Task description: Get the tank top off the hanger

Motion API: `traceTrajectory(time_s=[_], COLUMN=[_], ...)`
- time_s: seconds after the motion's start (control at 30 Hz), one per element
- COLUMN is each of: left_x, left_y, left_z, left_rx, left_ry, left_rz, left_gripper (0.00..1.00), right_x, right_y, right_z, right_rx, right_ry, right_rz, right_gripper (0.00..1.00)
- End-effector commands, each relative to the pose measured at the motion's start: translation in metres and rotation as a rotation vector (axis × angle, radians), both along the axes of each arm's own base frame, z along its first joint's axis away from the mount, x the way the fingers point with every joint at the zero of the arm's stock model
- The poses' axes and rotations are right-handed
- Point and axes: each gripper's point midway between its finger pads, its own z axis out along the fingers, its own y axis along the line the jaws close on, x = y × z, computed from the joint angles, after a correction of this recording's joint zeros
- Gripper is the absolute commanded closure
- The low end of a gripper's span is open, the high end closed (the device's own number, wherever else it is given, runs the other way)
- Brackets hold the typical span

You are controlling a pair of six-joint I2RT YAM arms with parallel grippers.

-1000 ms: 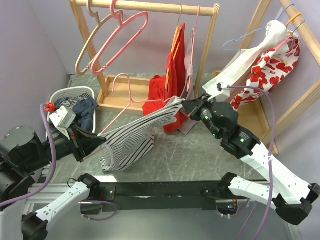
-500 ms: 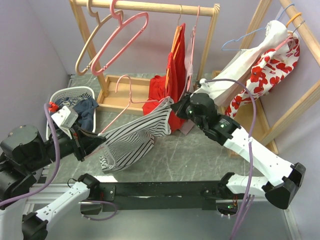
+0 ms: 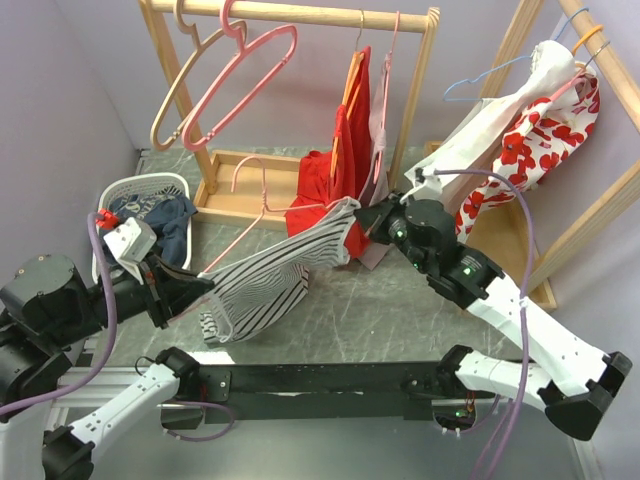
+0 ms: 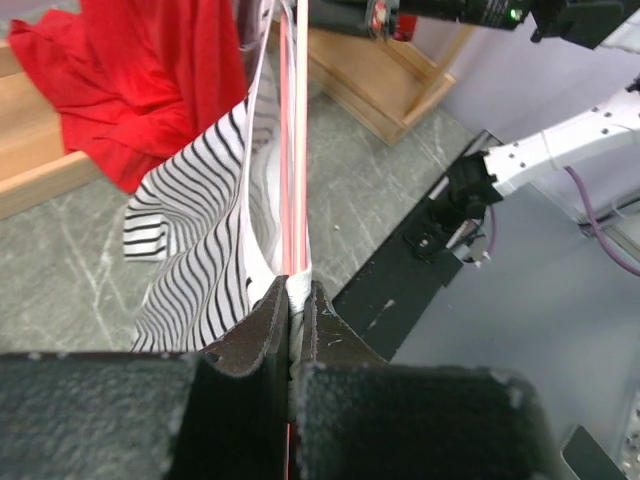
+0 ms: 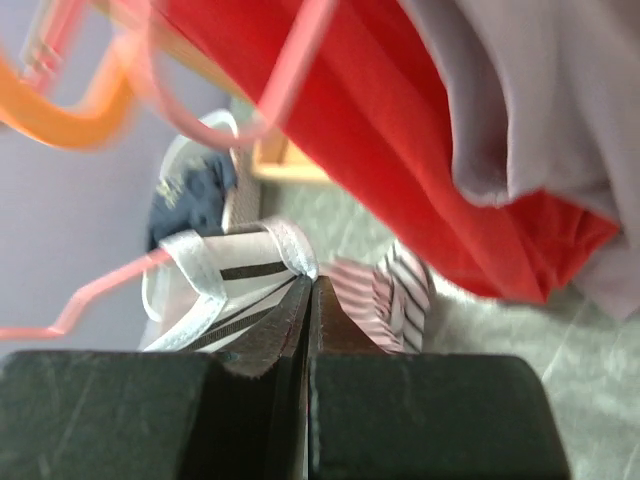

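Your left gripper (image 3: 193, 287): clamped on pink hanger (image 3: 243, 215). Striped tank top (image 3: 262, 282): on that hanger, strung between both grippers. Your right gripper (image 3: 362, 218): pinching its white-trimmed edge. White laundry basket (image 3: 150, 183): dark blue clothes (image 3: 168, 216) inside. Rack base (image 3: 222, 203): red garment (image 3: 318, 185) heaped in it.

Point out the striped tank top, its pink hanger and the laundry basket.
striped tank top (image 3: 262, 285), top view, mid-body fabric.
pink hanger (image 4: 295, 140), left wrist view, wire arm.
laundry basket (image 3: 150, 181), top view, far rim.
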Motion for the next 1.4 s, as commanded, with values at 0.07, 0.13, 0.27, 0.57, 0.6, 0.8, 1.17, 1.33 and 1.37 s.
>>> traceTrajectory(time_s=[0.07,0.13,0.27,0.57,0.6,0.8,1.17,1.33,1.37], left_x=[-0.028,-0.026,-0.024,-0.031,-0.031,-0.033,-0.033,-0.031,-0.029], left_y=[-0.011,-0.01,-0.005,0.009,0.009,0.013,0.024,0.025,0.023], left_z=[0.025,0.022,0.022,0.027,0.026,0.028,0.046,0.055,0.053], left_rx=[-0.087,-0.076,-0.07,-0.063,-0.061,-0.069,-0.11,-0.135,-0.134], left_ry=[-0.116,-0.108,-0.114,-0.13,-0.126,-0.129,-0.202,-0.235,-0.231], left_rz=[-0.16,-0.147,-0.111,-0.061,-0.059,-0.044,0.013,0.026,0.02], left_gripper=[0.99,0.99,0.99,0.99,0.99,0.99,0.99,0.99,0.99], right_x=[0.037,0.041,0.053,0.057,0.057,0.057,0.056,0.053,0.052], right_y=[-0.063,-0.066,-0.073,-0.093,-0.091,-0.103,-0.111,-0.079,-0.077], right_z=[0.037,0.038,0.023,0.004,0.003,0.004,-0.028,-0.046,-0.05], right_rx=[-0.087,-0.081,-0.098,-0.065,-0.062,-0.076,-0.077,-0.013,-0.011], right_ry=[-0.146,-0.14,-0.068,-0.012,-0.019,-0.017,0.099,0.149,0.161], right_rz=[-0.297,-0.308,-0.331,-0.374,-0.367,-0.425,-0.446,-0.286,-0.273], right_gripper=[1.0,1.0,1.0,1.0,1.0,1.0,1.0,1.0,1.0])
